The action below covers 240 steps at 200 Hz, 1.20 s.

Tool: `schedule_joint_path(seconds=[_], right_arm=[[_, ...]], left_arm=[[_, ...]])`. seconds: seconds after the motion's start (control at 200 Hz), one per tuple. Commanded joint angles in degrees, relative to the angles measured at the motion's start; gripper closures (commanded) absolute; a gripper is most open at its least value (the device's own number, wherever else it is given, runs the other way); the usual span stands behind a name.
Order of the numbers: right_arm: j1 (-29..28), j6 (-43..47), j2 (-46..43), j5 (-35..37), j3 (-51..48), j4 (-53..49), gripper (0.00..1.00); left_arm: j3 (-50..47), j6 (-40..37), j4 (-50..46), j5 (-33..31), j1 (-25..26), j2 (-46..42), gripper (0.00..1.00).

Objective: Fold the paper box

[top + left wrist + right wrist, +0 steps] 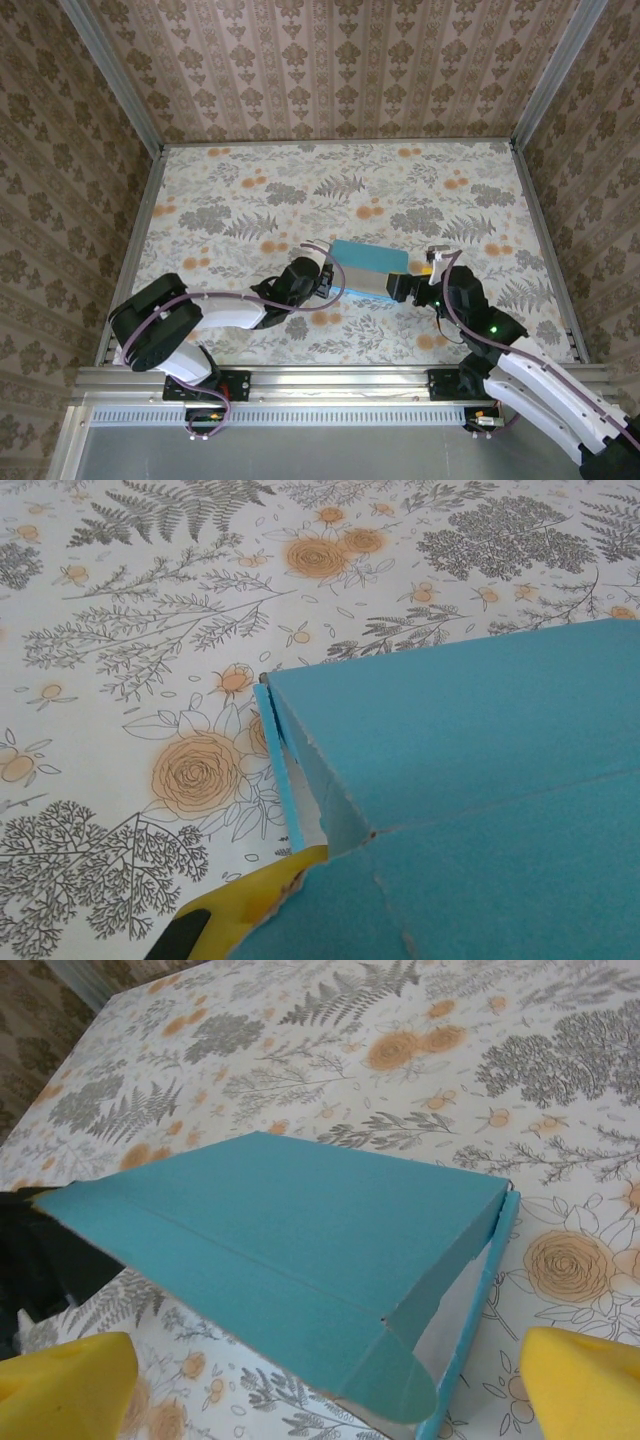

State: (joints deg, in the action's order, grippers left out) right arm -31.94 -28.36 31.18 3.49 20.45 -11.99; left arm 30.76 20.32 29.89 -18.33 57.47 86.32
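We see the flowered table (250, 200) with the paper box (370, 270) lying front of centre, between the two grippers.
The box is turquoise outside, a shallow, partly folded shell. The left gripper (325, 280) is closed, pinching the box's left end; its wrist view shows a yellow pad (250, 910) under a split card corner. The right gripper (410, 287) stands wide open at the right end, gripping nothing; its wrist view shows the box's white inside and a rounded tab (395, 1385).

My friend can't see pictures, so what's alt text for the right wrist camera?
A half-folded turquoise paper box rests on a flowery tablecloth, a rounded tab at its near end. The right gripper holds its yellow jaws wide open either side.
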Motion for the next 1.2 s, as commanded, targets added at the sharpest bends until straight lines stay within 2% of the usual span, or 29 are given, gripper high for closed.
schedule_joint_path(seconds=[0.0,0.115,0.19,0.295,0.37,0.47,0.535,0.59,0.685,0.735,0.825,0.935,1.07,1.195], right_arm=[[-0.31,-0.05,-1.26,-3.30,4.34,-7.18,0.00],[-0.22,-1.16,0.74,-6.21,7.41,-6.33,0.00],[0.21,-2.91,3.61,-6.51,10.22,-5.48,0.01],[2.57,-4.63,10.56,-7.71,15.52,-6.60,0.14],[4.41,-5.14,16.25,-9.41,18.27,-6.46,0.25],[5.90,-4.21,22.74,-10.54,21.39,-7.03,0.35],[6.42,-3.24,26.13,-11.17,23.23,-8.21,0.39],[6.61,-2.01,28.66,-11.70,24.67,-10.04,0.44],[6.71,-0.65,31.43,-13.30,24.90,-11.47,0.49],[6.63,0.31,32.68,-15.00,24.69,-11.97,0.50],[6.54,2.33,34.48,-16.84,24.23,-12.86,0.54],[6.36,4.54,35.67,-17.39,23.60,-14.14,0.57],[6.29,7.22,37.57,-18.58,23.40,-15.56,0.59],[6.13,8.36,39.84,-18.44,23.41,-16.29,0.60]], left_arm=[[1.89,-2.26,-2.99,-1.28,0.46,-1.87,1.00],[1.37,-2.14,-2.82,-0.67,0.47,-2.11,0.94],[0.28,-2.02,-2.22,-0.09,0.45,-2.79,0.85],[-0.74,-2.08,-2.44,1.36,0.45,-4.50,0.67],[-1.12,-2.54,-3.60,2.96,0.53,-5.94,0.57],[-2.08,-2.87,-6.11,6.16,0.52,-9.11,0.44],[-2.61,-3.04,-9.13,9.18,0.45,-12.27,0.33],[-2.82,-3.34,-12.60,13.12,0.18,-15.36,0.27],[-1.69,-3.34,-19.83,19.89,-0.67,-20.39,0.07],[-0.04,-2.85,-24.35,22.22,-1.18,-22.62,0.01],[2.34,-0.80,-29.73,25.76,-2.74,-25.72,0.00],[4.83,3.42,-32.39,31.74,-7.95,-27.61,0.01],[8.00,7.38,-32.39,40.17,-14.55,-25.34,0.12],[12.01,6.93,-35.17,44.34,-16.86,-19.10,0.23]])
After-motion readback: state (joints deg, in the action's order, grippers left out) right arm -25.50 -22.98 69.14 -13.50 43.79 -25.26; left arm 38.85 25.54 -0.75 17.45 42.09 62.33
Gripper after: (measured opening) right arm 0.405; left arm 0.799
